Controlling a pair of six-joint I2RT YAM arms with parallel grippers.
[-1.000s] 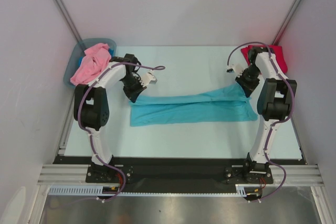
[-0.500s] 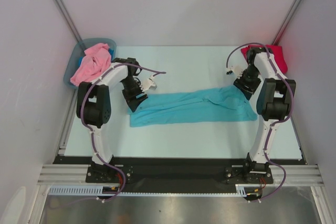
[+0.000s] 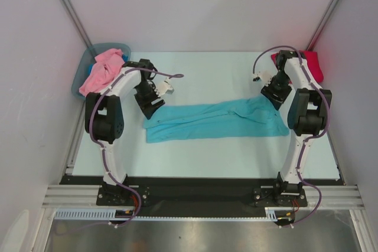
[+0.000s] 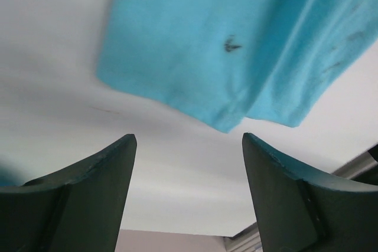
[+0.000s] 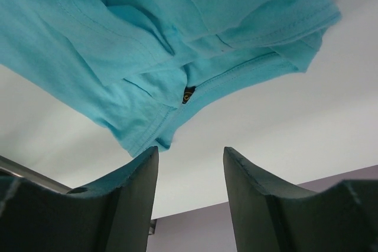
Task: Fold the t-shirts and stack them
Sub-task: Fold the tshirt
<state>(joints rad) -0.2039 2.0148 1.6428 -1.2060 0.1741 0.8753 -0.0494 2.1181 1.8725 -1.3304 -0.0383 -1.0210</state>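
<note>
Teal t-shirt [image 3: 212, 121] lies on the table [image 3: 207, 154] as a long band, one end under each arm, probably placed for the next fold. Left gripper [image 4: 189, 146] is wide open and empty; right gripper [image 5: 190, 153] is part open and empty. Pink t-shirt [image 3: 101, 72] waits far left, red t-shirt [image 3: 317, 66] far right.

No legible text; only a tiny dark tag [image 5: 188, 94] on the teal t-shirt [image 5: 118, 28], unreadable
</note>
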